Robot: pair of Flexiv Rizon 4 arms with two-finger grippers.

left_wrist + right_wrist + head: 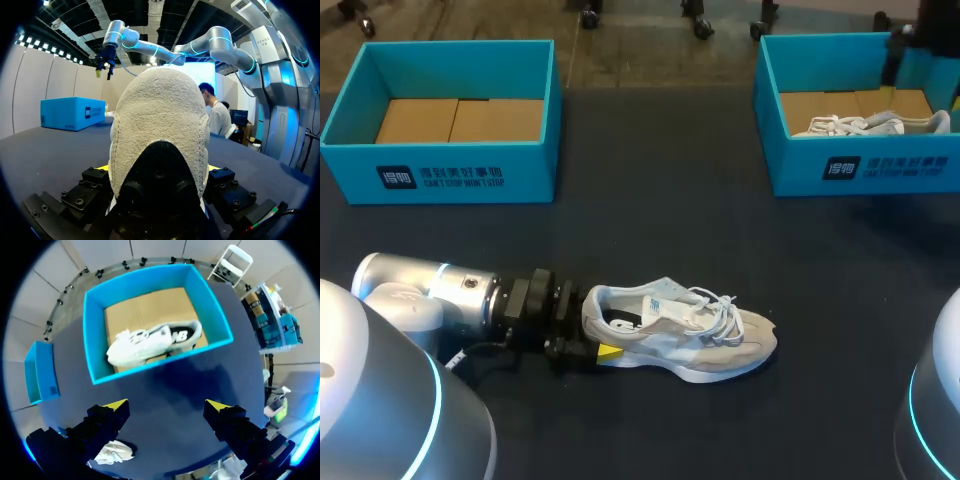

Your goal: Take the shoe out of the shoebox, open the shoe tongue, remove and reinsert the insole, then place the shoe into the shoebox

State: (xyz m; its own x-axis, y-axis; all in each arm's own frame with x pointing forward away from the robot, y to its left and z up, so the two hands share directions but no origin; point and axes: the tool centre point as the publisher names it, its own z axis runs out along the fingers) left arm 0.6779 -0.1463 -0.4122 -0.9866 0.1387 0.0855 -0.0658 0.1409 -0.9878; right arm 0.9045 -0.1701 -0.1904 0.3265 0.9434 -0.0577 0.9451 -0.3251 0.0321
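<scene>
1. Shoe stands upright on its sole on table, toward the front, outside both boxes. Long axis runs L–R, heel at left claw, toe pointing away from it.
2. Left claw looks clenched on the heel, one yellow tip each side, lying low along table.
3. Right claw is released, fingers wide, high over right box, well apart from shoe. Left arm is far nearer. Tongue faces up, so prob. right arm must cross over & drop to lift it.
4. Second shoe lies in that box; left box holds no shoe.
5. Textures: fuzzy grey heel, suede-like toe, loose white laces, thick pale sole. Boxes are teal card w/ brown floor.
</scene>
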